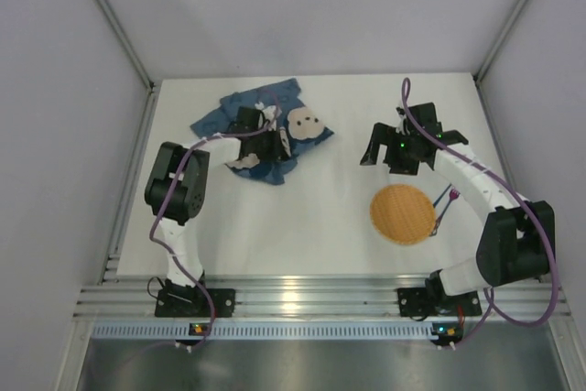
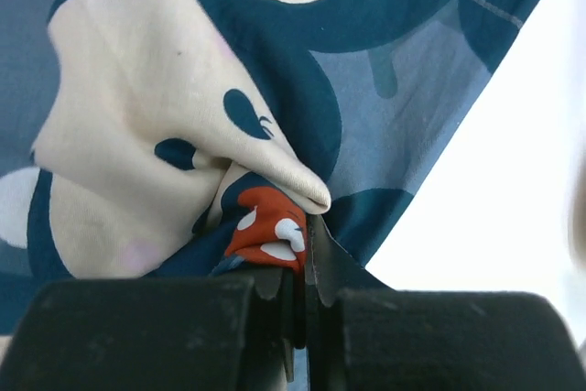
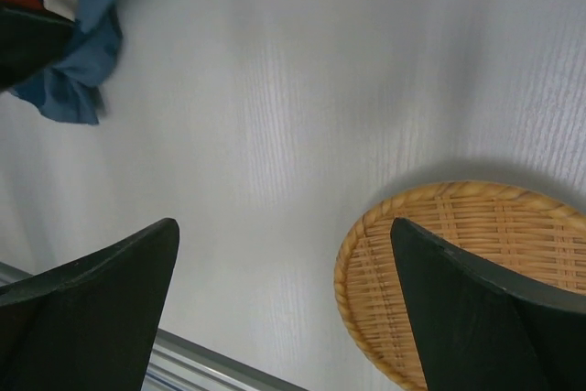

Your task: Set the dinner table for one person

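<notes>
The dinner table (image 1: 302, 226) is a white tabletop. A crumpled blue bear-patterned cloth placemat (image 1: 229, 114) lies at its back left. My left gripper (image 1: 273, 146) is shut on a fold of the cloth; in the left wrist view the jaws (image 2: 304, 258) pinch an orange-and-blue fold of the placemat (image 2: 165, 89). A round wicker plate (image 1: 401, 214) lies at the right. My right gripper (image 1: 396, 157) is open and empty, hovering just behind the plate. In the right wrist view the gripper (image 3: 282, 222) is over bare table (image 3: 302, 89), with the plate (image 3: 476, 254) under the right finger.
Thin purple utensils (image 1: 446, 205) lie just right of the plate. An aluminium rail (image 1: 302, 298) runs along the near edge and also shows in the right wrist view (image 3: 201, 363). White walls enclose the table on three sides. The cloth's edge (image 3: 82, 80) shows in the right wrist view.
</notes>
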Robot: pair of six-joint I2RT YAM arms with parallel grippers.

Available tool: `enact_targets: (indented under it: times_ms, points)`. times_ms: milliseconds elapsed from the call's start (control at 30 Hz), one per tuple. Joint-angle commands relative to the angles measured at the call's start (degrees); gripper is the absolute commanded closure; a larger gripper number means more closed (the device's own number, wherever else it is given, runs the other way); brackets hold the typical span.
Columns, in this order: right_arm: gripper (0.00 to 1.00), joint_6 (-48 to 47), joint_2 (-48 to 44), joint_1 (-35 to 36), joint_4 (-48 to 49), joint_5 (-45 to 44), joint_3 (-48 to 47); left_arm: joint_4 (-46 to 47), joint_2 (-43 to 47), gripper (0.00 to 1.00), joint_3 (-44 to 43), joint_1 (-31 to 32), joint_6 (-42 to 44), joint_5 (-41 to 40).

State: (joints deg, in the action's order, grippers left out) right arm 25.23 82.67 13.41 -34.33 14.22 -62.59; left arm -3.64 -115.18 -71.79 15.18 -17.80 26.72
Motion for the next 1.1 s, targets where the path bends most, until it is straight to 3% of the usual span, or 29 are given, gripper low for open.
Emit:
enact_targets:
  times_ms: [0,133,200,233,267,600,700,833,1067]
  points:
    - [0.0,1.7,-1.3,0.4,4.4,0.2,0.7,-9.4,0.7,1.0,-0.5,5.8,9.2,2.5]
    - [0.0,2.3,-1.4,0.4,6.3,1.1,1.3,-10.8,3.8,0.97,2.3,10.6,7.5,-0.8]
    - [0.0,2.3,-0.9,0.4,6.8,1.3,1.3,-9.9,5.3,0.69,3.8,10.5,5.3,-1.4]
    - [0.0,2.4,-0.5,0.3,7.3,1.5,1.2,-9.8,7.0,0.17,4.0,10.5,3.3,-1.8]
    - [0.0,2.4,0.4,0.4,7.5,1.7,1.1,-9.9,7.9,0.01,4.0,10.5,2.3,-2.1]
    - [0.0,4.7,4.9,0.4,8.8,0.8,0.2,-13.8,20.9,0.01,2.9,8.7,-3.3,-6.6]
    - [0.0,6.0,6.2,0.4,10.2,0.4,1.8,-14.8,21.9,0.01,3.8,4.0,-4.3,-9.7]
    - [0.0,9.5,9.1,0.7,13.0,1.1,3.3,-14.6,18.3,0.02,6.0,-6.0,-4.1,-8.1]
    - [0.01,16.0,16.8,4.5,17.7,0.5,4.1,-14.1,13.8,0.04,9.0,-13.6,-3.2,-6.7]
